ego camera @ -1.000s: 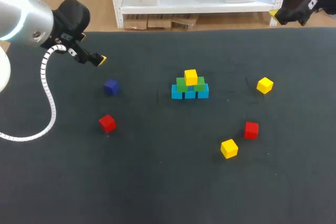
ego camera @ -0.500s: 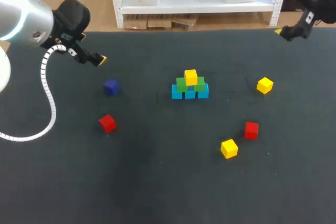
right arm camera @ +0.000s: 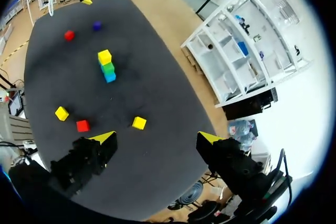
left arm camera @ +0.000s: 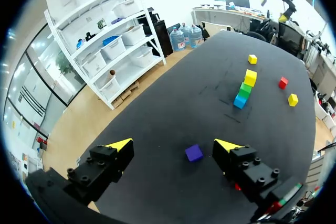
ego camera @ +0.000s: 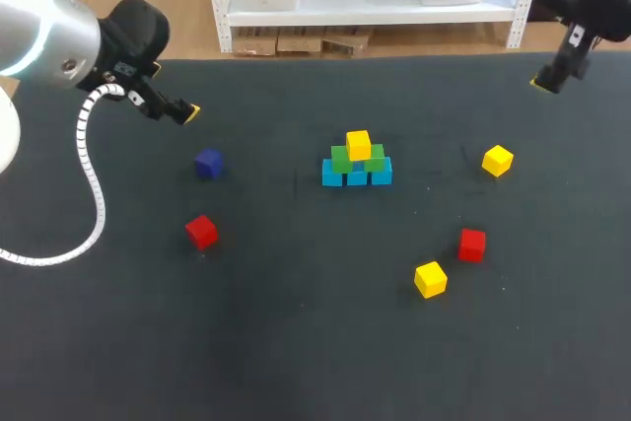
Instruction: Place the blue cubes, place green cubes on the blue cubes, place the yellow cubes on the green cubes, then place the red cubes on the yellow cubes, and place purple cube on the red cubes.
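A small pyramid stands mid-table: a row of light blue cubes [ego camera: 356, 176], two green cubes [ego camera: 342, 159] on them and one yellow cube [ego camera: 358, 145] on top. Loose on the table lie a yellow cube [ego camera: 497, 160] at the right, another yellow cube [ego camera: 430, 279] nearer the front, a red cube [ego camera: 471, 245], a second red cube [ego camera: 201, 232] at the left, and a purple cube [ego camera: 208, 163]. My left gripper [ego camera: 187, 112] hangs open above the table's left, with the purple cube [left arm camera: 193, 153] ahead between its fingers. My right gripper [right arm camera: 157, 137] is open and high over the back right corner, the yellow cube [right arm camera: 139, 123] below it.
The dark table [ego camera: 296, 342] carries only the cubes. The pyramid [left arm camera: 245, 88] lies well ahead of the left gripper [left arm camera: 174, 145], and the pyramid [right arm camera: 106, 65] lies far ahead of the right one.
My right gripper has come in from beyond the back right corner and moved forward over the table's edge. The left arm and all cubes stay where they were.
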`<state>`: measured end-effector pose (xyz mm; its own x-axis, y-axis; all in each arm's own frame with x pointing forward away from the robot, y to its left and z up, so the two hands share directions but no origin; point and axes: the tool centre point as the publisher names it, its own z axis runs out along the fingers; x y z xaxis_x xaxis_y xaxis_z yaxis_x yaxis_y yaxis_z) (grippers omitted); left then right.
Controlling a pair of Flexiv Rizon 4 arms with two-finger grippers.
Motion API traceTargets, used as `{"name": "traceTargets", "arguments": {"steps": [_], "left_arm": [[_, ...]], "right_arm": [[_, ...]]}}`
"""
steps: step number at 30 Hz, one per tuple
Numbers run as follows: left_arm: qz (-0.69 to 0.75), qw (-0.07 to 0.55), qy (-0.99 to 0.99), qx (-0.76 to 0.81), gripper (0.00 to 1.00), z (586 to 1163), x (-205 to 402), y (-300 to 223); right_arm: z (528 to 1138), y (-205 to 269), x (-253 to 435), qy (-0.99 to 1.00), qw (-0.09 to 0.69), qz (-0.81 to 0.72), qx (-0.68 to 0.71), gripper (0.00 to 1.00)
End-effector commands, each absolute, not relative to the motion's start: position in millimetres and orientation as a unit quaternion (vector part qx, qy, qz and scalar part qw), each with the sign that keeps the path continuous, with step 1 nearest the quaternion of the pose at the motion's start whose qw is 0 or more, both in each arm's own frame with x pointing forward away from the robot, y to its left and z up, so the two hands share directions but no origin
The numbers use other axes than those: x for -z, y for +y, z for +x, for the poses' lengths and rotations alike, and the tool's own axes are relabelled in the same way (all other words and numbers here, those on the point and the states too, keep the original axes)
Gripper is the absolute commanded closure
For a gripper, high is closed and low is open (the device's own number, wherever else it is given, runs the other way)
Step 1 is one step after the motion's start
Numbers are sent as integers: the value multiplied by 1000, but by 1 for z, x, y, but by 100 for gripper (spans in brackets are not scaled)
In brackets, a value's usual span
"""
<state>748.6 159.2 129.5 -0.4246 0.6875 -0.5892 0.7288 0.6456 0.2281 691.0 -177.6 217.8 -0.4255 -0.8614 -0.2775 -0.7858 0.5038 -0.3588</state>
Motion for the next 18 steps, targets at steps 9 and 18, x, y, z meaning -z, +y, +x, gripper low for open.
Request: {"name": "traceTargets", "arguments": {"steps": [9,18], "left_arm": [[423,335,842,35,0,749,-129,161],[423,335,842,35,0,749,-129,161]], "right_arm": [[683,-181,-210,864,62,-495,-64,0],[663,-173,-189,869,70,-483,-76,0]]}}
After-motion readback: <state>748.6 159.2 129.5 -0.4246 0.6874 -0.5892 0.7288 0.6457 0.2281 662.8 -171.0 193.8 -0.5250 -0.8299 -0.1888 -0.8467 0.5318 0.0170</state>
